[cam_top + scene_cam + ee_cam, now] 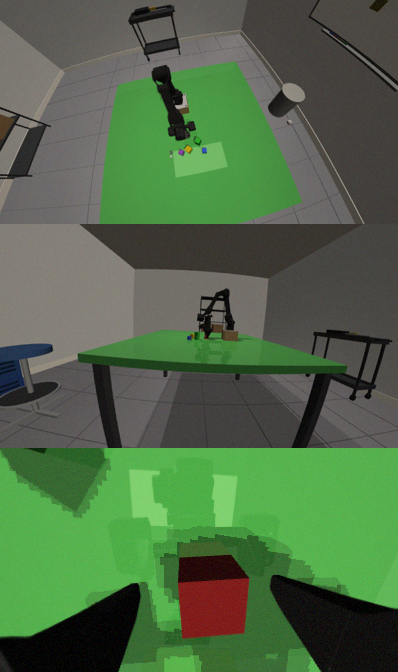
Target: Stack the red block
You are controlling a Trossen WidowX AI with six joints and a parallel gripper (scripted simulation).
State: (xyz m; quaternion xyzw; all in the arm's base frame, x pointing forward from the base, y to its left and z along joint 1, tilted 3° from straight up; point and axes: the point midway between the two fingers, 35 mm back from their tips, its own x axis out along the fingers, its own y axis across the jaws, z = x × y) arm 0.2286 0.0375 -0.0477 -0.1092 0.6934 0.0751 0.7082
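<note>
The red block [213,608] [206,337] stands on the green table top [199,354]. In the top view the arm hides it. My gripper [207,585] [208,336] is open and points down, low at the block. In the wrist view one fingertip is on each side of the block, with a gap on both sides. The green tower [197,140] [197,335] stands upright a short way from the gripper. A dark green shape and shadow show at the upper left of the wrist view.
A yellow block [188,149] [192,335], a purple block [181,152] and a blue block [204,150] [189,338] stand beyond the tower. Two tiny pieces lie beside the purple block. A brown box [184,109] [230,335] stands near the arm's base.
</note>
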